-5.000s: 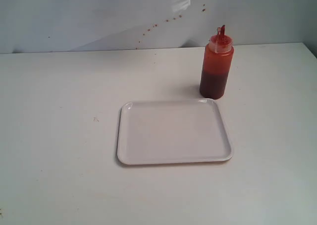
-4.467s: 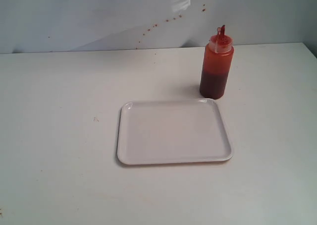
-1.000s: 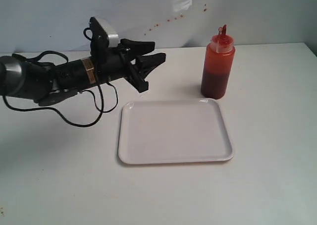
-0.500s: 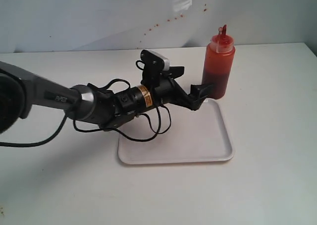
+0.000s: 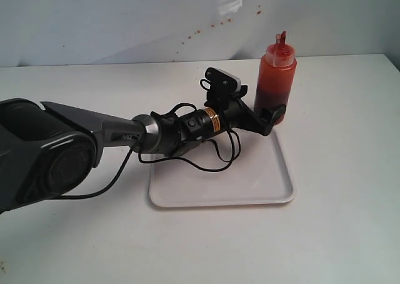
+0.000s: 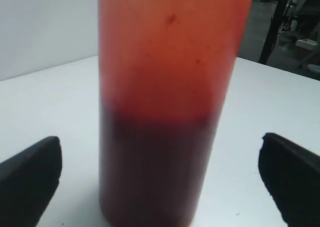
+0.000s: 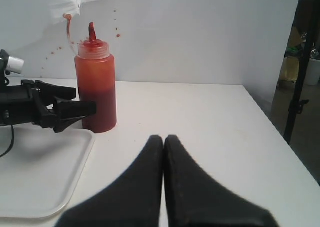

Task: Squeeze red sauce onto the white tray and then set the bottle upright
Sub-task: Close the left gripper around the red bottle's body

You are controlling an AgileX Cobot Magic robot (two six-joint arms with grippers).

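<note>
While the right gripper [image 7: 164,139] is hanging low over the desk [image 5: 75,234] on the near right, its two fingers are pressing flat against each other and are holding nothing. To the left of it the white tray [image 5: 250,181] is lying flat on the desk. The left arm [image 5: 162,131] is reaching from the left across the far part of the tray. At its end the left gripper [image 6: 161,179] is spreading wide, with one finger [image 6: 30,179] on each side of the bottle [image 5: 273,84] and a gap to both. The bottle is standing upright on the desk just beyond the far right corner of the tray, its lower part showing darker red. Behind it the wall [image 5: 125,21] is showing small reddish specks.
</note>
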